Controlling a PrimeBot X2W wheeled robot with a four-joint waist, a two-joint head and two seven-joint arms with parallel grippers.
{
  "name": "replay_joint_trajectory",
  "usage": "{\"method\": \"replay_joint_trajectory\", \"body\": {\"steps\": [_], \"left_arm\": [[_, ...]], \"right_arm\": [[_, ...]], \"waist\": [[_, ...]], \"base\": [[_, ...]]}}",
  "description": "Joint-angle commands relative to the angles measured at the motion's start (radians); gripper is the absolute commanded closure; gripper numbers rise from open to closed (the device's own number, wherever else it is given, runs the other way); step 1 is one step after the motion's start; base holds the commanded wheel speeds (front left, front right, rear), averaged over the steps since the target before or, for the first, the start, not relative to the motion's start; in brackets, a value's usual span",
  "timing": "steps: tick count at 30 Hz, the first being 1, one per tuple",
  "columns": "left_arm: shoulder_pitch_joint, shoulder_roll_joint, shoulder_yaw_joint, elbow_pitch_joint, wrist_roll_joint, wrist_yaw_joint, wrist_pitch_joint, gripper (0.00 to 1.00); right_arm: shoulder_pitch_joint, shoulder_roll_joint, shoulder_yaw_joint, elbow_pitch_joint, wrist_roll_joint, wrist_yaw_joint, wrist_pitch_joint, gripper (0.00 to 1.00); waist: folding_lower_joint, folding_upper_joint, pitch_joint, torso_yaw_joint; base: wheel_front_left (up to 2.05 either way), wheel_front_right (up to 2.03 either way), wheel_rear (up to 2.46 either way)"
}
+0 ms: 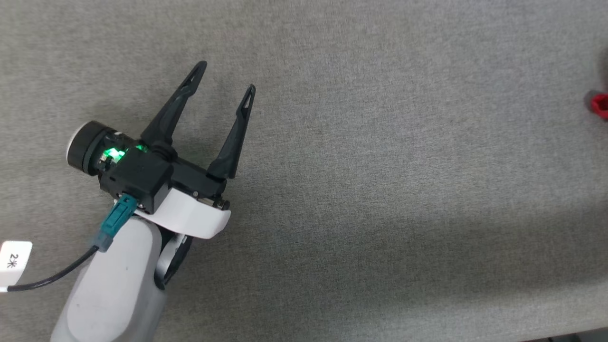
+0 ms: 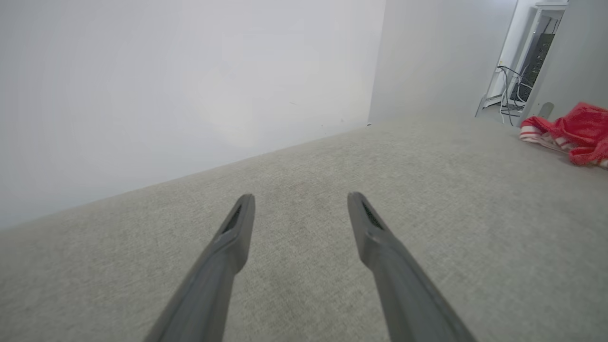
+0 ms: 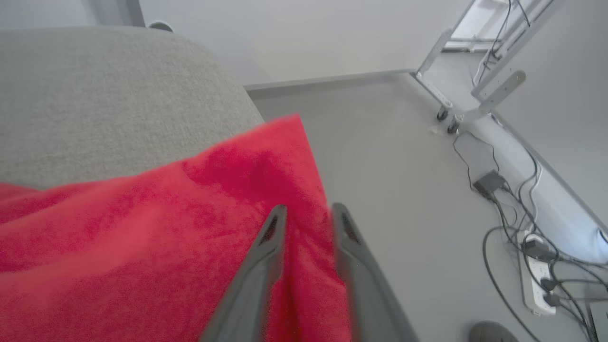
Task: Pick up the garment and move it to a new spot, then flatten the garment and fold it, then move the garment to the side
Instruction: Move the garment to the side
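Note:
The garment [image 3: 142, 228], bright red and soft, lies over the edge of the grey fabric surface [image 3: 95, 95] in the right wrist view. My right gripper [image 3: 308, 213] has its fingers close together with a fold of the red cloth between them. From the left wrist view the garment [image 2: 570, 130] is a crumpled red heap with red-and-white striped edging, far off to the right. A small red bit of the garment [image 1: 599, 103] peeks in at the head view's right edge. My left gripper [image 1: 228, 76] stands open over bare grey surface, far from the garment; its fingers [image 2: 237, 223] hold nothing.
A white wall [image 2: 166, 95] borders the surface's far side. Beyond the surface's rounded corner lies grey floor [image 3: 389, 156] with cables and a power strip [image 3: 536, 285]. A metal frame on castors [image 3: 446, 114] stands there. The surface's front edge [image 1: 546, 335] shows at lower right.

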Motion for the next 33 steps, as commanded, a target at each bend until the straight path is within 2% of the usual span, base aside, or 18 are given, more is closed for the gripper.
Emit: {"method": "replay_joint_trajectory", "body": {"steps": [1,7,18,25,33], "left_arm": [[0.02,-0.006,0.01,-0.002,-0.009,0.001,-0.005,0.0],[0.087,-0.041,0.043,0.01,-0.031,0.001,-0.005,0.0],[0.286,-0.101,0.137,0.065,-0.085,0.001,-0.005,0.0],[0.388,-0.135,0.196,0.099,-0.104,0.001,-0.005,0.0],[0.495,-0.152,0.249,0.116,-0.113,0.001,-0.005,0.0]], "right_arm": [[-0.017,-0.005,0.014,0.02,-0.019,-0.001,-0.036,0.0],[0.003,0.035,0.119,0.012,-0.063,-0.001,-0.104,0.0],[0.181,0.166,0.344,-0.212,-0.038,-0.001,-0.147,0.0],[0.329,0.239,0.363,-0.377,-0.037,-0.001,-0.147,0.0],[0.521,0.322,0.32,-0.528,-0.053,-0.001,-0.148,0.0]], "waist": [[0.0,0.0,-0.03,0.01],[0.0,0.0,-0.13,0.026],[0.0,0.0,-0.35,0.096],[0.0,0.0,-0.442,0.136],[0.0,0.0,-0.551,0.17]], "base": [[0.0,0.0,0.0],[0.0,0.0,0.0],[0.0,0.0,0.0],[0.0,0.0,0.0],[0.0,0.0,0.0]]}}
